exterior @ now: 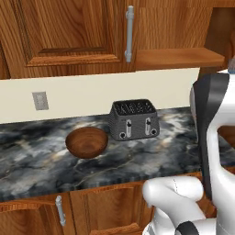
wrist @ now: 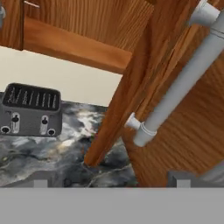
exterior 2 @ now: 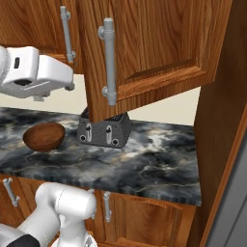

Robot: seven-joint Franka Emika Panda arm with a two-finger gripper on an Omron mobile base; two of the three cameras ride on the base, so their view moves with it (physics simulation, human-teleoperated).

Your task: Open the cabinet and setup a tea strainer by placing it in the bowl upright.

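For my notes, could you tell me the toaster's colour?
Dark grey; the toaster shows best in the left base view.

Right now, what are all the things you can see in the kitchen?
cabinet: one, reddish-brown wood, on the wall above the counter; its right door stands swung open, the left door is shut.
door handles: two, grey, long vertical bars, one on each cabinet door.
shelf: one, wood, inside the open cabinet.
bowl: one, dark brown, on the counter left of the toaster, nothing in it.
toaster: one, grey, on the counter by the wall.
counter: one, dark marbled stone.
wall outlet: one, grey, on the cream wall.
lower cabinets: reddish-brown, short grey handles, under the counter.
arm: one, white with dark joints.
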